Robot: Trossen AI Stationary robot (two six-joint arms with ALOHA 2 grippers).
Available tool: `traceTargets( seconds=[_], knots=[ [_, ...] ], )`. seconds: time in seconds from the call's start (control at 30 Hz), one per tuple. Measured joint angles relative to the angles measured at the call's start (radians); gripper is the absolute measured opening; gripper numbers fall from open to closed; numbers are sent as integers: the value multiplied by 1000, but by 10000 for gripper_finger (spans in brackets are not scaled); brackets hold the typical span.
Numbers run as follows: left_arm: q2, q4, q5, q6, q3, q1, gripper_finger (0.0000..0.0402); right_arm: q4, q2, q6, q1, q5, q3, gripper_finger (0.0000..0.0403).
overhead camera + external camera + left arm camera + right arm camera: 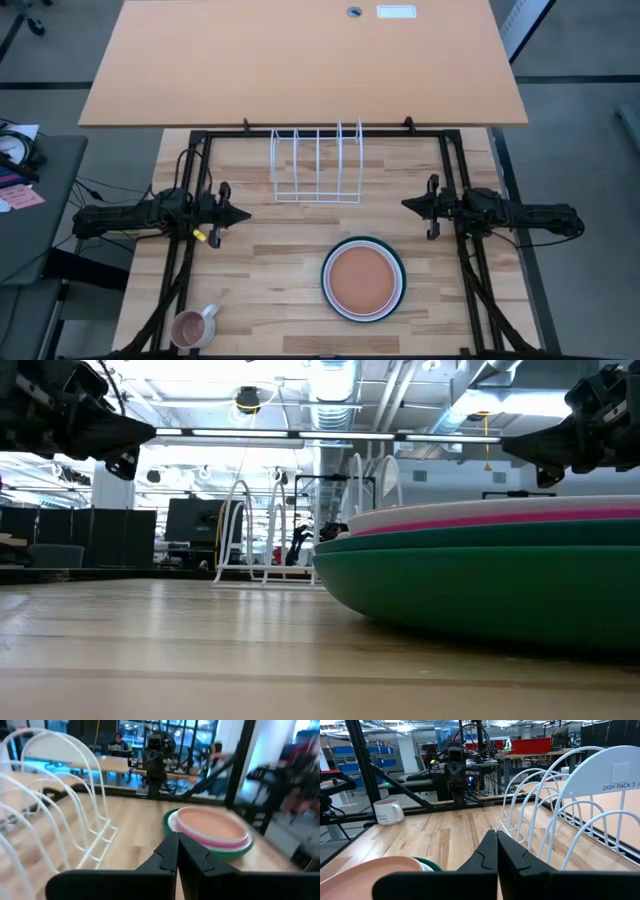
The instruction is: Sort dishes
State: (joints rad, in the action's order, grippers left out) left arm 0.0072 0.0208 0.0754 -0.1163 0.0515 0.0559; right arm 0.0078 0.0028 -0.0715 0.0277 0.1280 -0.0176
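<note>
A stack of round plates (364, 279) rests flat on the wooden table near its front, right of the middle. The orange-brown plate (363, 277) is on top, with pink (520, 517), white and dark green (480, 575) plates under it. The stack also shows in the left wrist view (211, 828). My left gripper (246, 214) is shut and empty above the table's left side. My right gripper (405, 205) is shut and empty above the right side. Both are clear of the plates.
A white wire dish rack (317, 165) stands at the table's far middle, between the two grippers and beyond them. A small white mug (192, 327) stands at the near left corner. Bare wood lies between the rack and the plates.
</note>
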Motion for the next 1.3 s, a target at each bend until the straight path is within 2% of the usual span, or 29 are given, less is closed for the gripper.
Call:
traceTargets(
  seconds=[0.1, 0.23, 0.4, 0.7, 0.77, 0.83, 0.9, 0.97, 1.03, 1.17, 1.3],
  knots=[
    [11, 77, 9, -2, 48, -3, 0, 0, 0, 0, 0, 0, 0, 0],
    [71, 76, -17, -3, 213, -3, 0, 0, 0, 0, 0, 0, 0, 0],
    [246, -72, -27, 19, 553, -3, 0, 0, 0, 0, 0, 0, 0, 0],
    [639, -307, -37, 175, 1228, -3, 0, 0, 0, 0, 0, 0, 0, 0],
    [715, -355, -36, 191, 1347, -4, 0, 0, 0, 0, 2, 0, 0, 0],
    [781, -424, 12, 198, 1427, -3, 0, 0, 0, 0, 2, 0, 0, 0],
    [826, -512, 120, 200, 1451, -4, 0, 0, 0, 0, 2, 0, 0, 0],
    [857, -559, 167, 200, 1427, -15, 0, 0, 0, 0, 2, 0, 0, 0],
    [881, -546, 141, 185, 1359, -44, 0, 0, 0, 0, 2, 0, 0, 0],
    [915, -379, 26, 168, 1178, -101, 0, 0, 0, 0, 2, 1, 0, 0],
    [931, -185, 12, 140, 1024, -143, 0, 0, 0, -3, 0, 1, 0, 0]
  ],
)
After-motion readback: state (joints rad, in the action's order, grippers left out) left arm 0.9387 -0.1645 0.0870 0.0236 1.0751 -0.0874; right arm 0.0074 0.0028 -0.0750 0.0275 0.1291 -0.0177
